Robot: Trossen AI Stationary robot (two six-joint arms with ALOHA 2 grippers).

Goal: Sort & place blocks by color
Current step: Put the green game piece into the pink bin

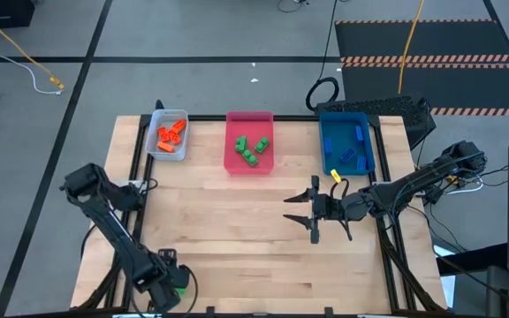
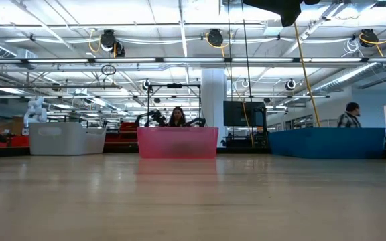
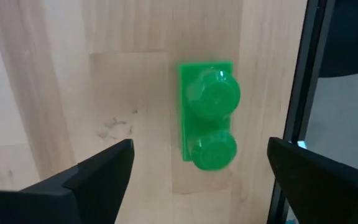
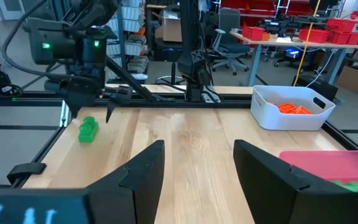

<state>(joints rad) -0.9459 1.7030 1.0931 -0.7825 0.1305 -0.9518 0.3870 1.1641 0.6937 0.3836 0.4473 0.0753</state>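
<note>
A green two-stud block (image 3: 207,115) lies flat on the wood table near its near left corner; it also shows in the high view (image 1: 182,287) and the right wrist view (image 4: 87,129). My left gripper (image 3: 197,168) is open above it, one finger on either side, touching nothing; it also shows in the high view (image 1: 170,281). My right gripper (image 1: 312,212) is open and empty over the table's right middle, in front of the blue tray. Orange blocks (image 1: 171,132) lie in the grey tray, green blocks (image 1: 251,148) in the pink tray, blue blocks (image 1: 352,150) in the blue tray.
The grey tray (image 1: 156,124), the pink tray (image 1: 233,119) and the blue tray (image 1: 325,132) stand in a row along the far edge. A black frame rail (image 3: 300,93) runs close beside the green block. Bare wood (image 1: 237,230) lies between the arms.
</note>
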